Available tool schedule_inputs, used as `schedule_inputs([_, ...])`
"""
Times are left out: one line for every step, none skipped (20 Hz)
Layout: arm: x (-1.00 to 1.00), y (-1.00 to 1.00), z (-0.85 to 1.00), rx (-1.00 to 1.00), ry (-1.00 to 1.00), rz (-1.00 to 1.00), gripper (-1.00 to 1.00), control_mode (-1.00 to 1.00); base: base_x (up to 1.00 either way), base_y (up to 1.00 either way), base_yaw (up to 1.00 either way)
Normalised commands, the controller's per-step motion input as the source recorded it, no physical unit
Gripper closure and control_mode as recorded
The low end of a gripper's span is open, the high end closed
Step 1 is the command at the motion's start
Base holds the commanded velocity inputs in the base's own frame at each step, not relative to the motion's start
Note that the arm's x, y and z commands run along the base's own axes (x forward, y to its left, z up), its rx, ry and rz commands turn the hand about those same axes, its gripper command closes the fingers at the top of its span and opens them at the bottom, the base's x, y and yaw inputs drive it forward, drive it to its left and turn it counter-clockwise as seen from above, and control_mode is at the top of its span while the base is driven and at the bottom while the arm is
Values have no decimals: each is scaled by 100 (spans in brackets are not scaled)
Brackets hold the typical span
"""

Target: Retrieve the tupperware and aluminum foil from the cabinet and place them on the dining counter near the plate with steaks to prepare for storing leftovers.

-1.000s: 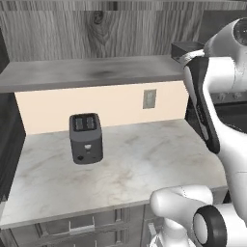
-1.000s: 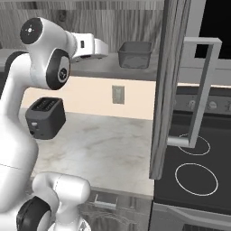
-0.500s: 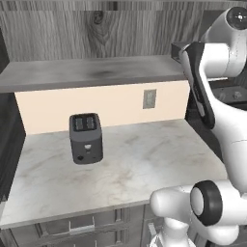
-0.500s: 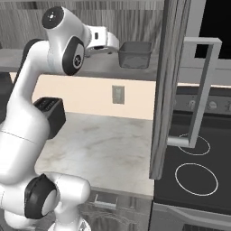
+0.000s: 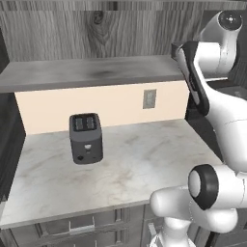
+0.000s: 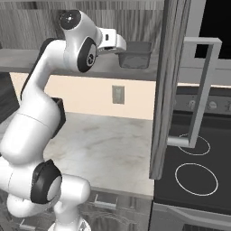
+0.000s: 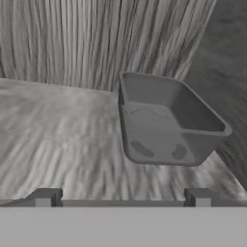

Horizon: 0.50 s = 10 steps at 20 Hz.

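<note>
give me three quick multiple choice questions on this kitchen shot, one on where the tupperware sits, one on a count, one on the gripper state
1. Where is the tupperware?
A. on the cabinet shelf
B. on the worktop beside the toaster
C. on the stove

2. How many slots does the toaster have on top?
A. one
B. two
C. four

3. What is the state of the gripper?
A. shut on the tupperware
B. shut on nothing
C. open, holding nothing

Answers:
1. A, the tub rests on the grey plank shelf against the wood-grain back, well above the worktop.
2. B, two slots lie side by side on its black top.
3. C, in the hand view the fingertips stand wide apart with the tub in front of them, untouched.
</note>
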Motion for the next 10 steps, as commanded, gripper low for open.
schedule_inputs([52, -11, 0, 5, 0, 0, -100, -100, 0, 0, 0])
schedule_inputs([47, -11, 0, 4, 0, 0, -100, -100, 0, 0, 0])
schedule_inputs([44, -11, 0, 3, 0, 0, -100, -100, 0, 0, 0])
schedule_inputs([43, -10, 0, 3, 0, 0, -100, -100, 0, 0, 0])
schedule_inputs([42, -8, 0, 3, 0, 0, -100, -100, 0, 0, 0])
schedule_inputs([41, -8, 0, 3, 0, 0, -100, -100, 0, 0, 0])
schedule_inputs([41, -6, 0, 3, 0, 0, -100, -100, 0, 0, 0])
schedule_inputs([41, -6, 0, 2, 0, 0, -100, -100, 0, 0, 0])
schedule_inputs([41, -7, 0, 3, 0, 0, -100, -100, 0, 0, 0])
schedule_inputs([44, -7, 0, 2, 0, 0, -100, -100, 0, 0, 0])
